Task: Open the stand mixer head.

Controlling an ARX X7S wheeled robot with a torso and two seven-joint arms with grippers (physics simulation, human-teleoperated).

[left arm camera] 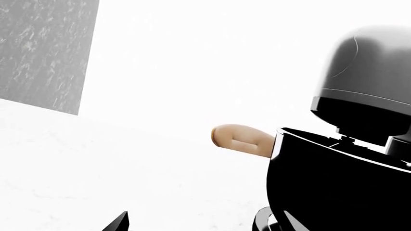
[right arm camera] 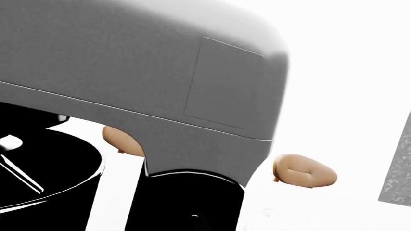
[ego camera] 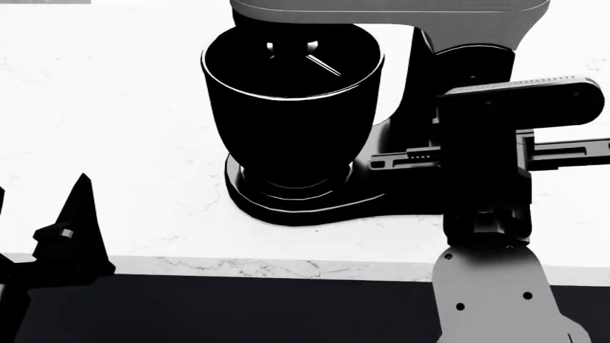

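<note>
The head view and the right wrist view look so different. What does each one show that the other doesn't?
Only the head view shows the mixer's round base, the counter's front edge, the right arm beside the mixer and the left arm's fingers low by the counter edge. Only the right wrist view shows two tan chair backs behind the mixer. Both show the grey stand mixer head, the black bowl and the beater inside it.
</note>
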